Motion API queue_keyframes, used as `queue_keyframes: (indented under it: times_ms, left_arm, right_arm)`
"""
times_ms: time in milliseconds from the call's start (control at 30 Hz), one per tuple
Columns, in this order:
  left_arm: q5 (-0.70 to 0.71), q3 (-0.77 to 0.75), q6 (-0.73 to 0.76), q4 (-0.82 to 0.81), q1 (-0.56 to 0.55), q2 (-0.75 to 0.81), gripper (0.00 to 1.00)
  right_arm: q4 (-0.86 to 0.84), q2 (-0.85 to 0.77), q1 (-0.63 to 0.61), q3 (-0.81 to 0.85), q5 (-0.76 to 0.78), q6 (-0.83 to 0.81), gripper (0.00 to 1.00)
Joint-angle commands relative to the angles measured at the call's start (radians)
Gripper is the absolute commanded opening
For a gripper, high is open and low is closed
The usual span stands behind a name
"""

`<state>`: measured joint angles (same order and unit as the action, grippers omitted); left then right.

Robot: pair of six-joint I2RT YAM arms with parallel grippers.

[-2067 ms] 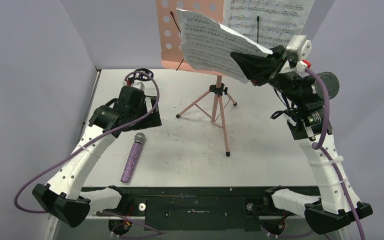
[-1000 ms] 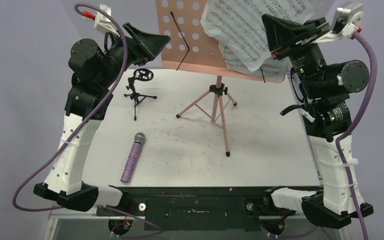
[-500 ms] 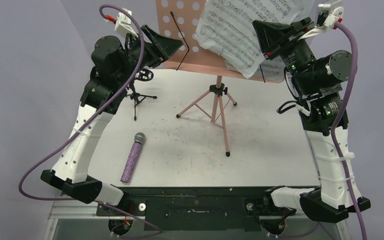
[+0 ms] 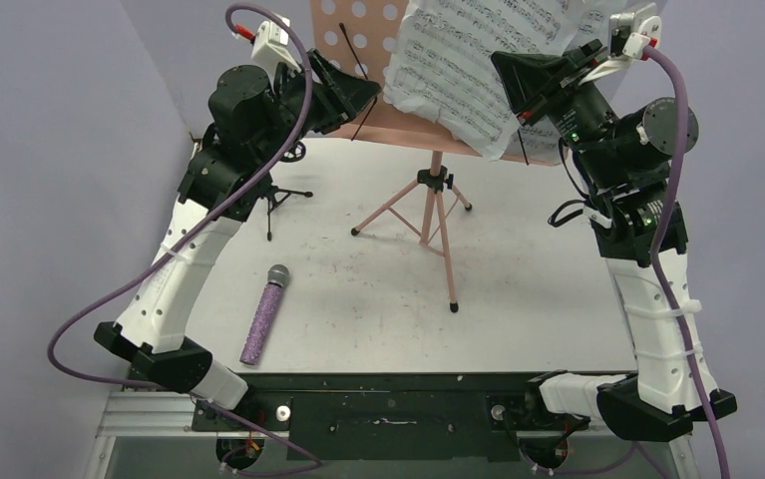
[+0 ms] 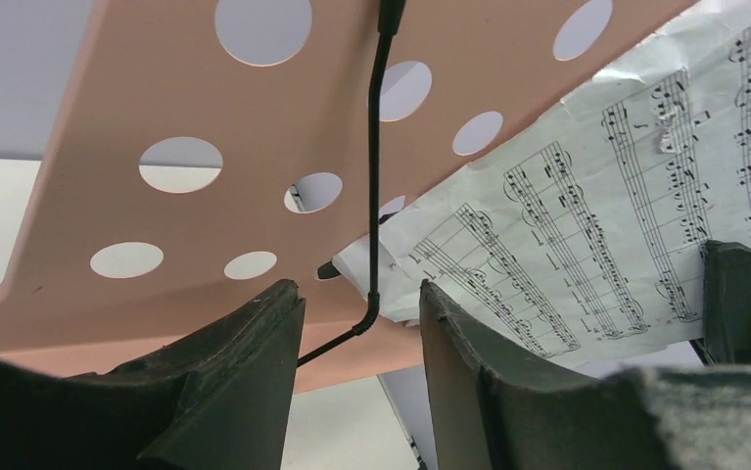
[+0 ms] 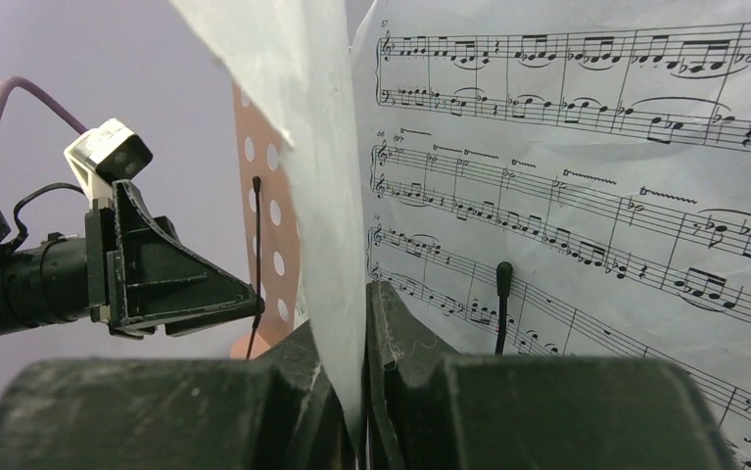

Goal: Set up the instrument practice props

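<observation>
The pink perforated music stand (image 4: pixel 356 75) rises on its tripod at the back of the table. White sheet-music pages (image 4: pixel 458 70) lean on its desk. My right gripper (image 6: pixel 363 304) is shut on the edge of one curled page (image 6: pixel 312 147), and another page (image 6: pixel 596 196) lies flat behind it. My left gripper (image 5: pixel 361 299) is open at the desk's lower left edge, with the black wire page holder (image 5: pixel 373 196) showing in the gap between its fingers, unpinched. The purple glitter microphone (image 4: pixel 263 314) lies on the table. The small black mic stand (image 4: pixel 280 190) is partly hidden behind the left arm.
Grey walls close in the table on the left, right and back. The stand's tripod legs (image 4: pixel 428 215) spread over the table's middle. A second wire page holder (image 6: pixel 500 304) rests against the flat page. A black rail (image 4: pixel 388 384) runs along the near edge.
The left arm has swung right, up to the stand's desk, and its jaws have narrowed. The right gripper has shifted a little toward the stand with the page in it.
</observation>
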<state>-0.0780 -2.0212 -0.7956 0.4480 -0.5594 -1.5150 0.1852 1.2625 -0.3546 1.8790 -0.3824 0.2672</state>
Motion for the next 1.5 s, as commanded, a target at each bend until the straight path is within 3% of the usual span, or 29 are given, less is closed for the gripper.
queue_keyframes:
  times_ms: [0,267,767,867,1233,1467]
  left_arm:
    - [0.019,-0.047,0.013,-0.015,-0.007,-0.009,0.45]
    - [0.007,-0.05,0.003,-0.047,-0.007,-0.02,0.37]
    - [0.0,-0.023,0.015,-0.062,-0.007,-0.01,0.1]
    - [-0.007,-0.005,0.013,-0.073,-0.007,-0.005,0.0]
    - [-0.019,0.187,0.027,-0.291,-0.008,0.087,0.0]
    - [-0.014,0.218,0.078,-0.334,-0.016,0.111,0.0]
  right_arm:
    - [-0.027,0.002,-0.004,-0.002,-0.024,-0.036,0.05]
    - [-0.075,0.01,-0.003,-0.016,-0.041,-0.037,0.05]
    - [-0.117,0.03,-0.003,-0.028,-0.05,-0.014,0.05]
    - [-0.13,0.028,-0.004,-0.038,-0.05,-0.012,0.05]
    - [-0.139,0.038,-0.003,-0.04,-0.05,-0.013,0.05]
    - [-0.148,0.051,-0.005,-0.033,-0.058,-0.011,0.05]
